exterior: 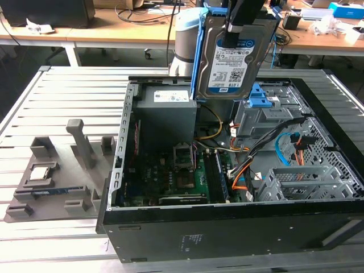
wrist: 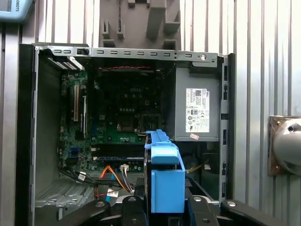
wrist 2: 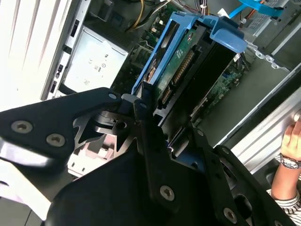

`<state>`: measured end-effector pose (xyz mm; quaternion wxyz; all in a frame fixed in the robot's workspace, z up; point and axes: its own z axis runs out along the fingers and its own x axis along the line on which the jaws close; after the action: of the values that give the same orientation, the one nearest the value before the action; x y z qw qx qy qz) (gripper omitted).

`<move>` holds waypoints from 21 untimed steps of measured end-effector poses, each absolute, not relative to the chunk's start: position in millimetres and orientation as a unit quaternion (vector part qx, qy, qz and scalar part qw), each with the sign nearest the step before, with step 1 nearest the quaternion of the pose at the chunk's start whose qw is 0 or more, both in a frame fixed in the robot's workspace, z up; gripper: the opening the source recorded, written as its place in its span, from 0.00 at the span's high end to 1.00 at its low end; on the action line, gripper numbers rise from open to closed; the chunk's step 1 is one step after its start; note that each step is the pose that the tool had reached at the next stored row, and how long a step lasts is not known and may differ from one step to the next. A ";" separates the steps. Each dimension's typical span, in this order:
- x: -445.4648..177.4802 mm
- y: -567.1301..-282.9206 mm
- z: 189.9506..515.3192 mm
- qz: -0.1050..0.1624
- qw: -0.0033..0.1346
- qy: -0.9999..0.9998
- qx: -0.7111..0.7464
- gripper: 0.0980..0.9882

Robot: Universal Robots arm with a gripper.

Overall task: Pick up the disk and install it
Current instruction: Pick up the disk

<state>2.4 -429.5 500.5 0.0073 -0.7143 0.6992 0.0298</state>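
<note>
The disk is in the air above the open computer case, and nothing under it carries it. It stands upright, and its white-and-blue label faces the exterior camera. Blue rails run along its long edges. In the second wrist view the disk shows its green circuit side. In the first wrist view the blue rail of the disk is seen end-on over the inside of the case.

The claw is clamped on the disk from above: one black finger lies on the label side, and the second wrist view shows the claw pressing on both faces.

Below the disk, inside the case, there is a grey power supply toward the exterior view's left and a grey cage with a blue latch toward the exterior view's right. The motherboard lies on the bottom of the case, with orange cables near it.

The case lies on a slatted metal bench. Beside the case, on the exterior view's left, a grey fixture plate holds a small square chip. In the second wrist view a person's hand with a wristwatch is at the edge of the case.
</note>
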 end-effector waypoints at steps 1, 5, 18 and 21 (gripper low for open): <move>2.4 -431.6 500.5 0.030 0.007 0.699 -0.714 0.70; 2.3 -439.9 500.3 0.030 0.007 0.699 -0.714 0.70; 2.4 -467.4 499.5 0.030 0.007 0.699 -0.714 0.70; 2.3 -471.9 498.9 0.029 0.006 0.700 -0.713 0.70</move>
<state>2.3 -471.9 498.9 0.0064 -0.7134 0.7001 0.0289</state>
